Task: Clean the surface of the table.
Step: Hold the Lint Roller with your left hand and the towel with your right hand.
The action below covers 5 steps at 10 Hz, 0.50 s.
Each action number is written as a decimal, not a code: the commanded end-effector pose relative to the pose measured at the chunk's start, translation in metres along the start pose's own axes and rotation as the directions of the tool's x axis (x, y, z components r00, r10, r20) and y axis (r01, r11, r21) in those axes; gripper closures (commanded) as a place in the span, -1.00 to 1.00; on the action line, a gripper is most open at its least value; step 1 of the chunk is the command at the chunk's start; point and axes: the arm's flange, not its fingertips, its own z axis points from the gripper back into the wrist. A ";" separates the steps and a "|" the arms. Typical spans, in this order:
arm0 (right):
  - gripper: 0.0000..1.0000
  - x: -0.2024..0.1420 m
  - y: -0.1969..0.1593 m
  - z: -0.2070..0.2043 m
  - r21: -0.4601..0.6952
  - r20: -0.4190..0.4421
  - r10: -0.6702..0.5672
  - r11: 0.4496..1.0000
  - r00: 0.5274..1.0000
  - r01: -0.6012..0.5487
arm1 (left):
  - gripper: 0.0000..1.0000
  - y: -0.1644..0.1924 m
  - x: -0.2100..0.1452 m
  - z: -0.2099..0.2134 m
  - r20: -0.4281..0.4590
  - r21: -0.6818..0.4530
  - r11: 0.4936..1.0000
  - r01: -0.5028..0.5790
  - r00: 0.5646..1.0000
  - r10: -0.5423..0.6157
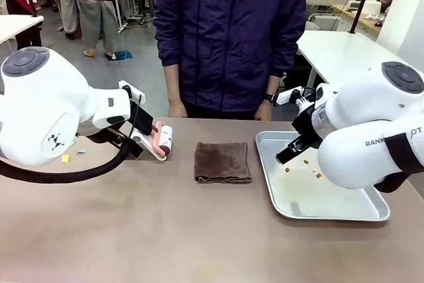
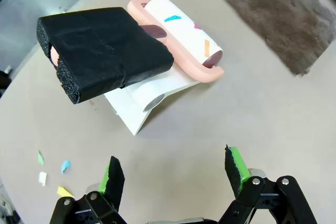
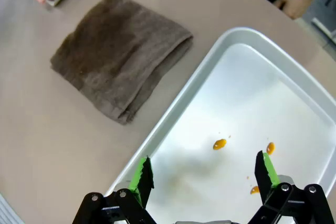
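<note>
- The left tool [image 2: 173,170] is being held wide open and empty, low over the worktop [image 2: 273,119], which is spreading beneath it and ahead of it.
- Small coloured paper scraps [image 2: 52,170] are lying on the worktop just beside one finger of this tool.
- A lint roller [image 2: 181,32] is resting on a white stand [image 2: 136,111] just ahead of the tool, with its black foam handle [image 2: 105,51] on the nearer side.
- The worktop is being judged stiff, smooth and fixed, so it offers nothing to grip. The roller is probably light, and its soft foam handle looks like the best hold.
- A folded brown cloth [image 1: 222,162], likely limp, is lying between the two tools.
- The right tool [image 3: 203,169] is being held wide open and empty above a metal tray [image 3: 294,93], with orange specks [image 3: 219,144] just ahead of its fingers.
</note>
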 end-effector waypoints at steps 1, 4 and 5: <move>-1.00 0.000 0.000 0.000 0.000 0.000 -0.001 1.000 1.000 0.001 | -1.00 0.000 0.000 0.000 0.000 0.000 1.000 0.000 1.000 0.000; -1.00 0.000 0.000 0.000 0.000 0.000 -0.001 1.000 1.000 0.001 | -1.00 0.000 0.000 0.000 0.000 0.000 1.000 0.000 1.000 0.000; -1.00 0.000 0.000 0.000 0.000 0.000 -0.001 1.000 1.000 0.001 | -1.00 0.000 0.000 0.000 0.000 0.000 1.000 0.000 1.000 0.000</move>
